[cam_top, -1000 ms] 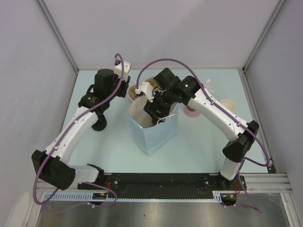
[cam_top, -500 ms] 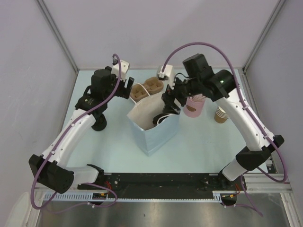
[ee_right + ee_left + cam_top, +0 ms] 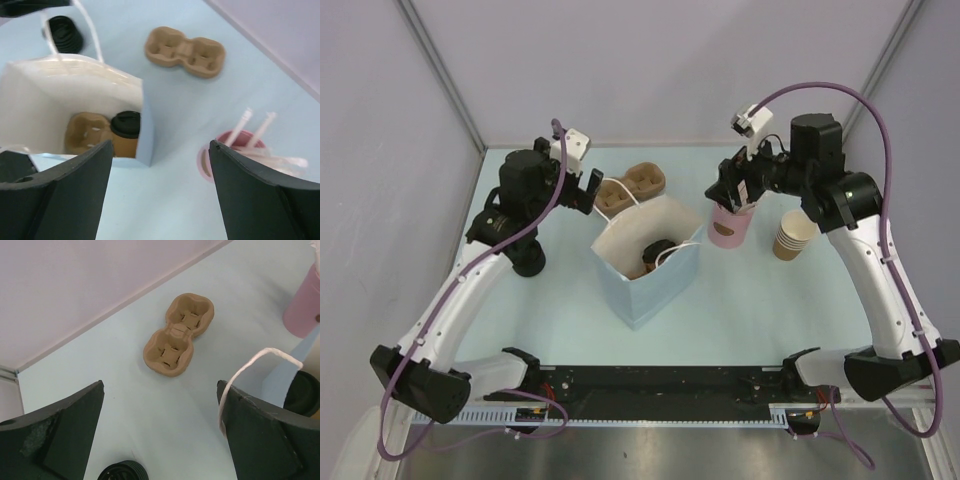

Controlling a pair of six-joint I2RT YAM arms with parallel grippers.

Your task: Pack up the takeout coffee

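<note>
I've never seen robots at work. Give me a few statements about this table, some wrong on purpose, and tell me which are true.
1. The lidded coffee cup sits inside the paper bag. True.
2. The right gripper holds the pink cup of straws. False: it hangs open above that cup and holds nothing.
3. A cardboard cup carrier lies empty on the table behind the bag. True.
4. The stack of tan cups stands on the left side of the bag. False: it stands on the right, beyond the pink cup.
5. The left gripper is shut. False: it is wide open and empty.
</note>
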